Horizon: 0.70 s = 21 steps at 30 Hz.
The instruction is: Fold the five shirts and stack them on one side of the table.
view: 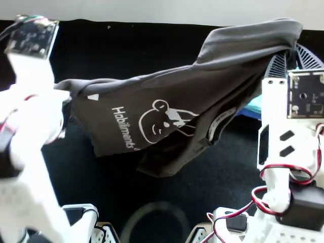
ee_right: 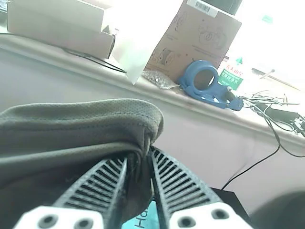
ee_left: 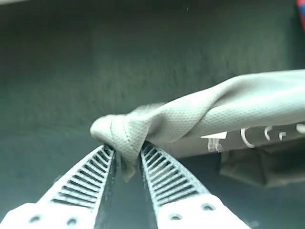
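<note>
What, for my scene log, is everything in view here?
shirt: one, dark grey with white print, stretched in the air, held at both ends.
table: one, black, below the shirt.
cloth: one, light blue, behind the shirt, mostly hidden.
cardboard box: one, brown, on the ledge behind.
plastic tool: one, blue, beside the box.
cables: several, dark, along the ledge.
left gripper: one, white, shut on one shirt end.
right gripper: one, white, shut on the other end.

Dark grey shirt [view: 167, 101], white cartoon animal outline and white lettering. Black tabletop [view: 101, 45]. White arms [view: 28, 116], red-black-white wires [view: 268, 192]. Right pincer [ee_right: 138, 160] dark, slatted, white base. Blue tape dispenser [ee_right: 207, 88], brown cardboard box [ee_right: 200, 33].
</note>
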Motion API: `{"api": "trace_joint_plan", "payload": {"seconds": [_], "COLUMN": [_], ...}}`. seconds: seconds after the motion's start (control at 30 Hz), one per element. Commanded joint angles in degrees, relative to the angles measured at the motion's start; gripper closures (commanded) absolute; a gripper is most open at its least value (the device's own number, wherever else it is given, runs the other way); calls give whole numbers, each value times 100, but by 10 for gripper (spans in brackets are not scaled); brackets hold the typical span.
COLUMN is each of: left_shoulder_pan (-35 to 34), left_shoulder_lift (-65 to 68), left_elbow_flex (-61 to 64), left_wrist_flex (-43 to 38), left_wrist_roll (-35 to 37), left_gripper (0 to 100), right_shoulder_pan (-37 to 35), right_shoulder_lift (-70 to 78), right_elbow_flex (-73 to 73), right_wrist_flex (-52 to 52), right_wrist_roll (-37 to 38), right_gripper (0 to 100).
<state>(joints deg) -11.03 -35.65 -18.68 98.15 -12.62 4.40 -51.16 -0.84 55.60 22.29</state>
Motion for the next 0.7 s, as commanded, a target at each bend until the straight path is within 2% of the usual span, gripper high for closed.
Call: {"api": "trace_joint_plan", "payload": {"seconds": [0.0,0.33,0.47,0.67], "left_shoulder_pan": [-92,-92,-92,-92], "left_shoulder_lift": [-505,-1314,-1332,-1332], "left_elbow_flex": [-189,-189,-136,-180], "left_wrist_flex": [-369,-1046,-1073,-1081], "left_wrist_roll": [-35,-35,-35,-35], "left_gripper": [991,991,991,991], "right_shoulder_pan": [-13,4,-4,-4], "right_shoulder_lift": [-101,-101,-40,84], "right_elbow_flex": [-435,-936,-919,-655], "right_wrist_flex": [-145,-259,-804,-840], "right_wrist_roll": [18,26,35,18], "right_gripper": [992,992,992,992]}}
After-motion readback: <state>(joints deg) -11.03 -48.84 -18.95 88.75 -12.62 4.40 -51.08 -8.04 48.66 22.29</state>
